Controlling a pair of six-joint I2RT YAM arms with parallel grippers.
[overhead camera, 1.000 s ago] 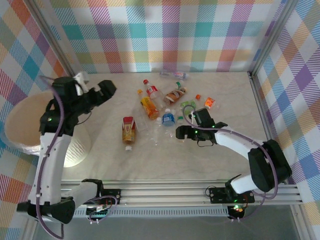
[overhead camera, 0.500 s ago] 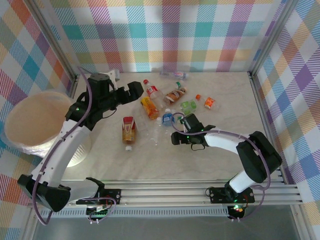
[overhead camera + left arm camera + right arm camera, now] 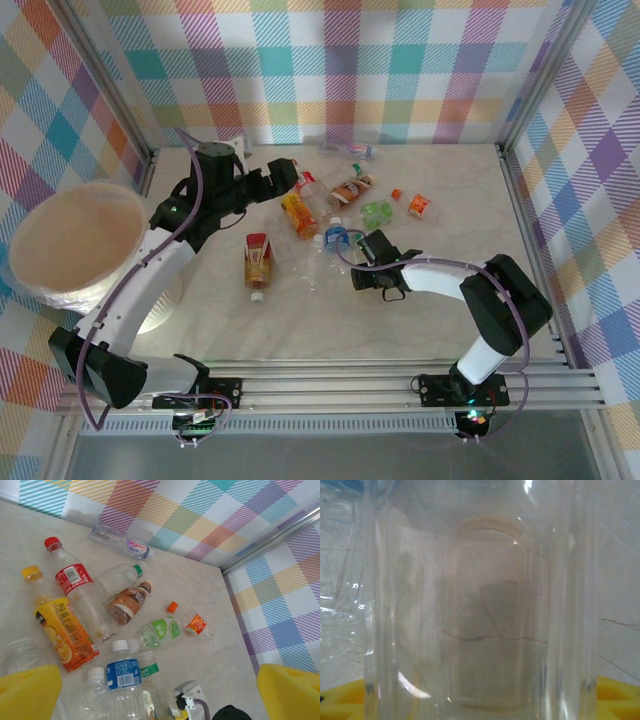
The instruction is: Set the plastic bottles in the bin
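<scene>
Several plastic bottles lie in the middle of the table, among them a red-labelled bottle (image 3: 75,582), an orange one (image 3: 62,635), a brown one (image 3: 127,605), a green one (image 3: 160,630) and a blue one (image 3: 122,672). My left gripper (image 3: 285,175) hovers open above their left side with nothing between its yellow fingers (image 3: 30,692). My right gripper (image 3: 352,270) is low on the table with a clear label-less bottle (image 3: 480,605) pressed up against its camera between the jaws; its fingers are mostly hidden behind it. The white bin (image 3: 75,245) stands at the far left.
A red-and-orange bottle (image 3: 257,260) lies apart toward the bin. A clear bottle (image 3: 345,150) lies at the back wall, and a small orange-labelled one (image 3: 418,205) lies furthest right. Metal rails (image 3: 520,200) and checkered walls edge the table.
My left arm has swung from beside the bin rightward to above the bottles. My right gripper has lowered onto the clear bottle, its jaws narrowing.
</scene>
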